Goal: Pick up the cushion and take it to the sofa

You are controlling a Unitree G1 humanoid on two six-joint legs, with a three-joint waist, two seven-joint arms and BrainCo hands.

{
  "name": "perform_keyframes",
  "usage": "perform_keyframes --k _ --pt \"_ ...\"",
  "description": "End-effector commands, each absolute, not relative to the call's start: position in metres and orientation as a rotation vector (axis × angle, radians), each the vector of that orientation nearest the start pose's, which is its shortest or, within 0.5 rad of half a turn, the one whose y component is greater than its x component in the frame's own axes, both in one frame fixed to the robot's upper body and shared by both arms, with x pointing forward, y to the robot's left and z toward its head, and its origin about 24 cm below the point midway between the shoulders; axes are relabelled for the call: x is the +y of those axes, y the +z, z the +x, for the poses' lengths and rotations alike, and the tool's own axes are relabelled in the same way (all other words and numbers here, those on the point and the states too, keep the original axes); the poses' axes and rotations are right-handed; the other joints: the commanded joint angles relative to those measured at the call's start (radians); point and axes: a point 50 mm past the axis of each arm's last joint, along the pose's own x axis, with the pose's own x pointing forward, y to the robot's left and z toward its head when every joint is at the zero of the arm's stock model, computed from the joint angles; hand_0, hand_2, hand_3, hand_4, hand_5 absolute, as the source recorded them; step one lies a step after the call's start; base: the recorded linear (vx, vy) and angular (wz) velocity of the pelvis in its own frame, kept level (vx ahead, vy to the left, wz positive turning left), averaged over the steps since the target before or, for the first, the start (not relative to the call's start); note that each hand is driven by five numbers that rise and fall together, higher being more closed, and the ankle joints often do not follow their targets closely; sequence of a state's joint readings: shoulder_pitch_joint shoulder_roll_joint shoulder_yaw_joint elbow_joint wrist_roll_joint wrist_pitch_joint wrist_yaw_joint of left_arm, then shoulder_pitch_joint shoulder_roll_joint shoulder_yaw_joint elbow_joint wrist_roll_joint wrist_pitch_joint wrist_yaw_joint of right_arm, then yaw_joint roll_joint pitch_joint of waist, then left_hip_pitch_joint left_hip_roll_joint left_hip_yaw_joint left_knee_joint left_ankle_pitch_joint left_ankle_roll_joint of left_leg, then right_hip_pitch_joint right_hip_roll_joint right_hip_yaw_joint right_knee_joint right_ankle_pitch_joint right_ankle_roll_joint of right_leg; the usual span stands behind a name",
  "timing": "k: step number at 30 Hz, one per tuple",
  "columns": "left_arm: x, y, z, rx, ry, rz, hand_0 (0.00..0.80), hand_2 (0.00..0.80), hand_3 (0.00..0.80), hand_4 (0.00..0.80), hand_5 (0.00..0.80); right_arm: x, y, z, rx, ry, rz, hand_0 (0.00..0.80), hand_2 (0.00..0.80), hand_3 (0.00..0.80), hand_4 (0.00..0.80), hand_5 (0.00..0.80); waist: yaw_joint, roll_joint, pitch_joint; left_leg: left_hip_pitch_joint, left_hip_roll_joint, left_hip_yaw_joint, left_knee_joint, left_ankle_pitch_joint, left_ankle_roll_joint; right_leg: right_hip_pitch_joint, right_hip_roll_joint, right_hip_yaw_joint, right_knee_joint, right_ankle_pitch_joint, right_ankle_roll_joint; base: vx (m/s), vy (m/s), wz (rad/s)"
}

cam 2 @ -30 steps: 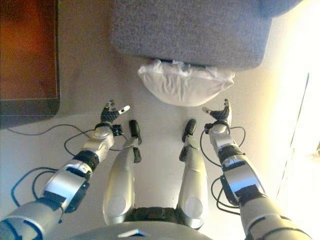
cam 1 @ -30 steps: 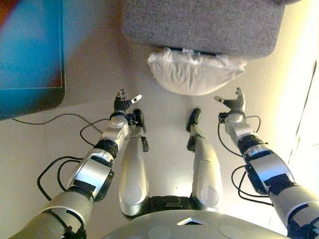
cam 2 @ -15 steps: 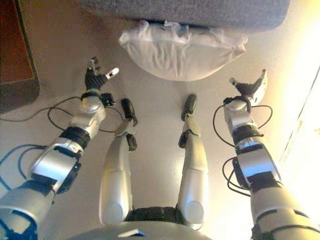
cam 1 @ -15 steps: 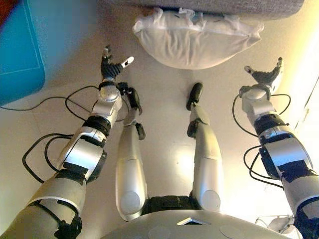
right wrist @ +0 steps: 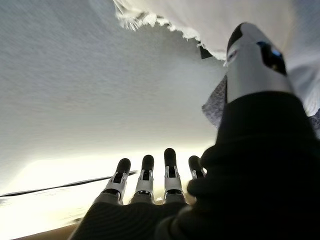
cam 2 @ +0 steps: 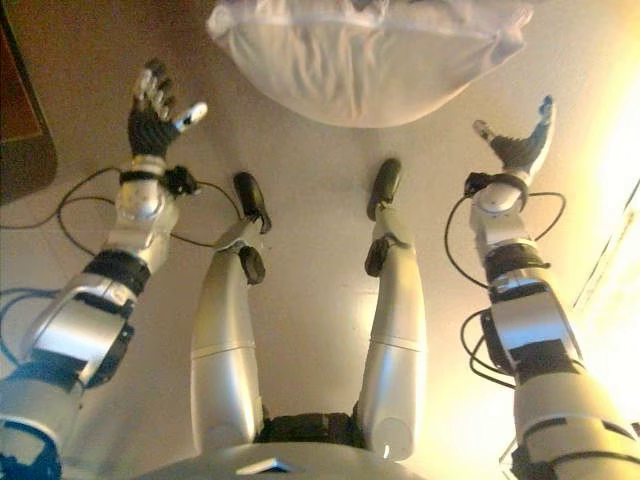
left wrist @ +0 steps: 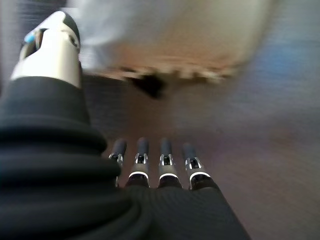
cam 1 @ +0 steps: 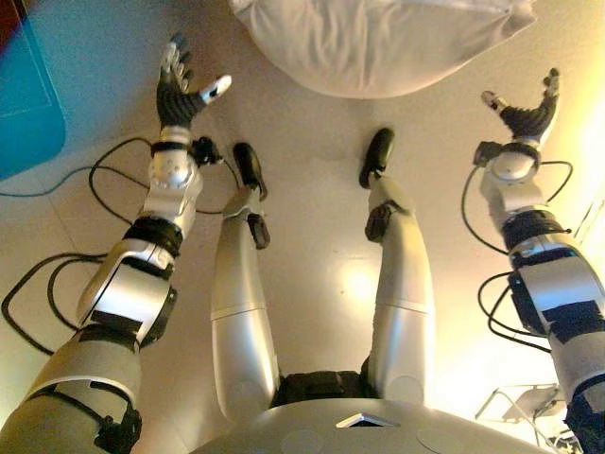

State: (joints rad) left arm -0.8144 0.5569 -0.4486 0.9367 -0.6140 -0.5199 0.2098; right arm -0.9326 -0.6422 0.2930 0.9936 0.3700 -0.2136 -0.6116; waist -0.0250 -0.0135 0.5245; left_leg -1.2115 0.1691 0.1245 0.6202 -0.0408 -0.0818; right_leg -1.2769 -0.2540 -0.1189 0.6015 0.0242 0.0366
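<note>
A humanoid robot stands over a white cushion (cam 1: 378, 43) lying on the pale floor (cam 1: 312, 284), both arms out and neither hand touching it. On the robot's left, the left hand (cam 1: 178, 87) is raised with fingers straight and thumb spread wide, empty, near the cushion's left end but apart from it. Beside that arm, at the edge of the head views, sits a dark-framed blue panel (cam 1: 28, 104); what it is cannot be told from here. In the middle, the cushion spreads broad and soft, its curved lower edge towards the robot and its far edge cut off by the top of the frame. The right wrist view shows grey fabric (right wrist: 75, 75) just behind the cushion's frilled seam, likely the sofa, though only a patch of it shows. On the right, the right hand (cam 1: 526, 112) is likewise splayed and holding nothing, near the cushion's right end with bare floor between.

The step in hand appears to be the approach before a two-handed pick-up. To do it well, both palms should close in evenly on the cushion's opposite ends and press inward together, since so limp a thing would probably sag or slip from a one-sided hold.
</note>
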Motion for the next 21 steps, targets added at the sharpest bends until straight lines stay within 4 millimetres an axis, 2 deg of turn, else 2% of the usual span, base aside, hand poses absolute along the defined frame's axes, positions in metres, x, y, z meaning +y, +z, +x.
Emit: perform_keyframes --k 1,7,16,21 --pt "0.244 0.168 0.376 -0.409 0.211 0.082 0.000 0.000 0.000 0.000 0.000 -0.303 0.224 0.374 -0.348 -0.730 -0.380 0.000 0.000 0.000 0.000 0.000 0.006 0.079 -0.004 -0.077 0.007 -0.057 0.011 -0.045 -0.012 -0.029 -0.009 0.048 0.135 -0.119 0.065 0.000 0.000 0.00" --pt "0.242 0.184 0.379 -0.424 0.162 0.112 0.000 0.000 0.000 0.000 0.000 -0.300 0.249 0.376 -0.427 -0.661 -0.376 0.000 0.000 0.000 0.000 0.000 0.011 0.078 -0.004 -0.166 0.008 -0.074 0.082 -0.059 -0.013 -0.112 -0.013 0.053 0.219 -0.135 0.064 -0.003 -0.033 0.08" --pt "0.240 0.230 0.387 -0.504 0.084 0.106 0.000 0.000 0.000 0.000 0.000 -0.286 0.298 0.378 -0.576 -0.512 -0.355 0.000 0.000 0.000 0.000 0.000 0.010 0.074 -0.004 -0.281 0.016 -0.088 0.178 -0.090 -0.014 -0.222 -0.025 0.062 0.321 -0.164 0.065 -0.012 -0.010 -0.01" --pt "0.237 0.253 0.387 -0.560 0.045 0.106 0.000 0.000 0.000 0.000 0.000 -0.276 0.314 0.379 -0.617 -0.421 -0.357 0.000 0.000 0.000 0.000 0.000 0.010 0.069 -0.004 -0.345 0.019 -0.097 0.226 -0.096 -0.011 -0.280 -0.034 0.067 0.361 -0.172 0.062 -0.008 -0.012 0.02"
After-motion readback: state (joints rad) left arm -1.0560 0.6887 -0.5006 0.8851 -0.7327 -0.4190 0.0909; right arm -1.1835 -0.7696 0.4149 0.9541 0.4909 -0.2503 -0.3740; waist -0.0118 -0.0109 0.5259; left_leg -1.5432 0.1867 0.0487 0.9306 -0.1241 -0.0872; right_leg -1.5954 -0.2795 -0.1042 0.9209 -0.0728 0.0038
